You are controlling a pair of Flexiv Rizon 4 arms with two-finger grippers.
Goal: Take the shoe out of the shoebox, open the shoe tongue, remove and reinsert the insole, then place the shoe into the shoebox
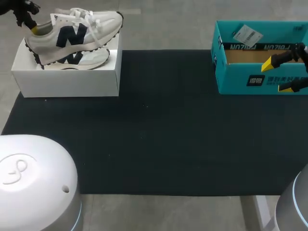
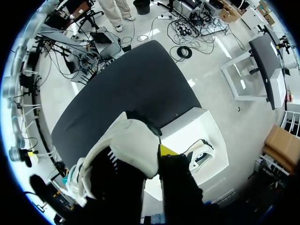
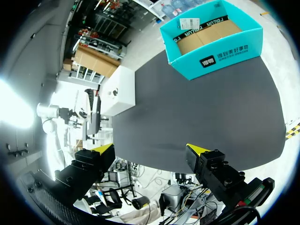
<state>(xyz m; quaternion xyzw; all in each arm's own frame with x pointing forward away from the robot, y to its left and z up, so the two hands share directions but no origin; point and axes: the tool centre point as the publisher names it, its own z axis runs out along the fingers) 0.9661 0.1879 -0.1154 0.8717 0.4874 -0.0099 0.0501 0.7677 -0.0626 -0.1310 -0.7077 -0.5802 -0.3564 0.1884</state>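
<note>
Head view: the left end effector (image 1: 32, 28) pinches the shoe (image 1: 79, 33) by its heel, over the far-left shoebox (image 1: 67, 77).

Left wrist view: the shoe is probably light with a soft upper, so the stiffer heel seems the best hold.

Right wrist view: the right end effector (image 3: 151, 149) is spread and empty.

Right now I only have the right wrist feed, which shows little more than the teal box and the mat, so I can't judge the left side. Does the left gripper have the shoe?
Observer: Yes. The left gripper is shut on the heel of the white shoe.
Operator: Is it out of its box?
Observer: Not away from it. In the head view it hangs over the open white shoebox.
Operator: Anything left inside?
Observer: A second shoe lies in the box, under the held one.
</note>
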